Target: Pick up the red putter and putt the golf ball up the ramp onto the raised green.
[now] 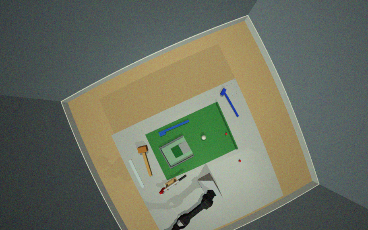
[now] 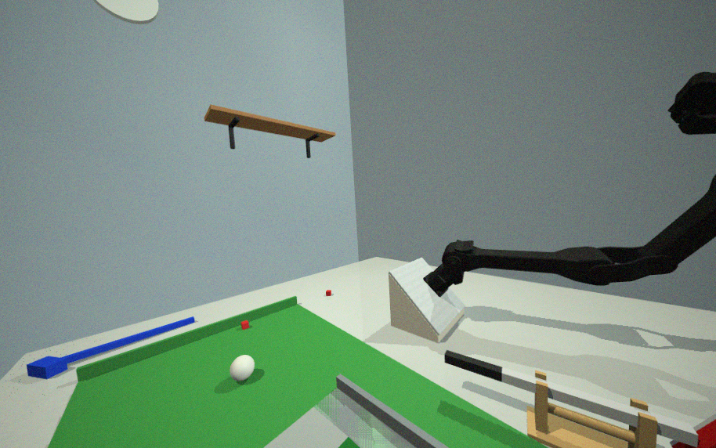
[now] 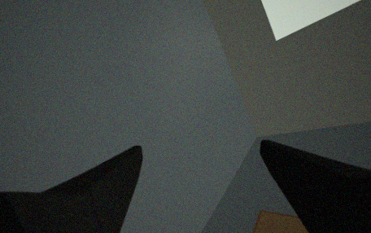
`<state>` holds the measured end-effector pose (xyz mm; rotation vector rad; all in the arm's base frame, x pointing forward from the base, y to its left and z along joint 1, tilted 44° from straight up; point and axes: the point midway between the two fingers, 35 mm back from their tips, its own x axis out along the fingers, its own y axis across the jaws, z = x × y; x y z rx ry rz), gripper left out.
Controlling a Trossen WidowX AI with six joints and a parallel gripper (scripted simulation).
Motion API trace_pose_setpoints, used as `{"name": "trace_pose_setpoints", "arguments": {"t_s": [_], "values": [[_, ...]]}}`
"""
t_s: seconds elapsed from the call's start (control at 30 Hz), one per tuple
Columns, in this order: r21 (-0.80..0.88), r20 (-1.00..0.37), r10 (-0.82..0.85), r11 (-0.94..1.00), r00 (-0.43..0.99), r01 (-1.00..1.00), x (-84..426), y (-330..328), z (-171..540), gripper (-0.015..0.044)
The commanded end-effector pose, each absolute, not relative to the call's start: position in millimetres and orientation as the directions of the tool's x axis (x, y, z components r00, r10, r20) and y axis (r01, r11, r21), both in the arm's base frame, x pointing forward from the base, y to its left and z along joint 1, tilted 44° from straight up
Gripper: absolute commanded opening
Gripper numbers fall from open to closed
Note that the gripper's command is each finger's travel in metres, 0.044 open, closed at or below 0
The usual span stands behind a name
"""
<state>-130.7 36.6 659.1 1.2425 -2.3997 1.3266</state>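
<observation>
Gripper (image 3: 201, 148): jaws spread, nothing between. Red putter (image 1: 172, 184): on its stand, well apart, ungrasped. Golf ball (image 1: 203, 137): unputted. All steps remain.

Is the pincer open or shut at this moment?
Open. In the wrist view the pincer shows two dark fingers standing far apart, with nothing between them.

Grey walls (image 2: 158, 200) meet at a corner, the left one paler blue-grey. A wooden shelf (image 2: 269, 124) hangs on two dark brackets. Tan floor (image 1: 173, 70) spreads below the white bench (image 2: 528, 316), edged by pale skirting (image 1: 151, 56).
</observation>
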Motion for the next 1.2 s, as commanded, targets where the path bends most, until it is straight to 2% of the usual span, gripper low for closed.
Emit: {"name": "trace_pose_setpoints", "arguments": {"t_s": [0.0,0.03,0.3,0.4,0.63,0.97,1.17], "values": [[-0.645,0.466,-0.603,0.269,-0.647,-0.715,-130,34,659,0.0426],[-0.644,0.465,-0.621,0.253,-0.631,-0.722,-127,26,659,0.0440],[-0.657,0.402,-0.822,0.048,-0.403,-0.752,-78,-75,649,0.0440],[-0.711,0.375,-0.856,-0.019,-0.356,-0.703,-67,-93,642,0.0440],[-0.778,0.234,-0.963,-0.104,-0.133,-0.619,-11,-165,609,0.0440],[-0.902,-0.074,-0.979,-0.015,0.188,-0.432,82,-240,528,0.0440],[-0.937,-0.200,-0.932,0.091,0.302,-0.338,124,-253,491,0.0440]]}}
